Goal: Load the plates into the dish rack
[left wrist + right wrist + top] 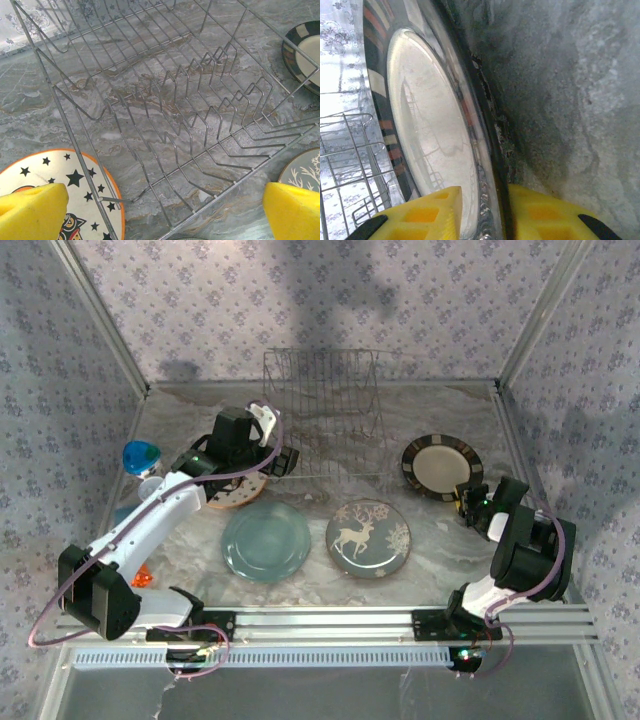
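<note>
One grey marbled tabletop [440, 560], patterned walls [330, 300] at back and sides, with open room along its near edge. One dish rack [322, 410] of thin silvery wire stands at back centre. Four round plates sit outside it:
- teal plate [266, 540] and deer plate [368, 538], front centre, apart
- black plate [441, 466], striped rim, right of the rack
- star plate [75, 180], orange-edged, at the rack's near left corner

Left hand [160, 215]: yellow pads spread wide, holding nothing. Right hand [485, 215]: closing on the black plate's rim.

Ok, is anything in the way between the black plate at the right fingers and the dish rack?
Nothing visible. Only bare table lies between the black plate and the dish rack. The deer plate sits nearer the arms, off that path.
</note>
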{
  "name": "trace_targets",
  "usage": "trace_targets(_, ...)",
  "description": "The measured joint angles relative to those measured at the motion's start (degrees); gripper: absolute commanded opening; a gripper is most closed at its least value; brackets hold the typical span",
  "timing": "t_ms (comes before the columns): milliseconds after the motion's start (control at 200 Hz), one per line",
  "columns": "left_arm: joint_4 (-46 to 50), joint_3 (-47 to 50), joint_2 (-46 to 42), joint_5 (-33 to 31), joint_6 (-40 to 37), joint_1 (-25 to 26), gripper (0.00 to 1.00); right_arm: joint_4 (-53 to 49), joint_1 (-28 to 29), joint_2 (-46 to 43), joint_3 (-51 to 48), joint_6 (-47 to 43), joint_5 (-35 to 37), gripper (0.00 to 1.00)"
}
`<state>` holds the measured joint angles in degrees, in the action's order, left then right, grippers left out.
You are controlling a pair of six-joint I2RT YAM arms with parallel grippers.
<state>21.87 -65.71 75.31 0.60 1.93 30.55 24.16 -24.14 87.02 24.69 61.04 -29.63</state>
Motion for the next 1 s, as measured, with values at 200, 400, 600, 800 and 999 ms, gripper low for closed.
trace_targets(200, 0.0, 0.0, 0.5, 0.0, 0.0, 0.0, 0.99, 2.3, -0.1, 0.0, 0.3, 0.0, -1.7, 0.0)
trace_targets(400, 0.0, 0.0, 0.6, 0.0, 0.0, 0.0, 0.99, 1.4, -0.1, -0.9, 1.0, 0.0, -2.1, 0.0)
trace_targets(600, 0.0, 0.0, 0.6, 0.0, 0.0, 0.0, 0.99, -3.8, -0.1, -5.1, 1.8, -0.9, -1.3, 0.0)
trace_targets(800, 0.0, 0.0, 0.6, 0.0, 0.0, 0.0, 0.99, -11.2, -0.1, -10.4, 2.9, -2.6, 0.3, 0.0)
trace_targets(999, 0.0, 0.0, 0.6, 0.0, 0.1, 0.0, 0.99, -15.3, -0.1, -12.6, 4.6, -3.8, 0.5, 0.0)
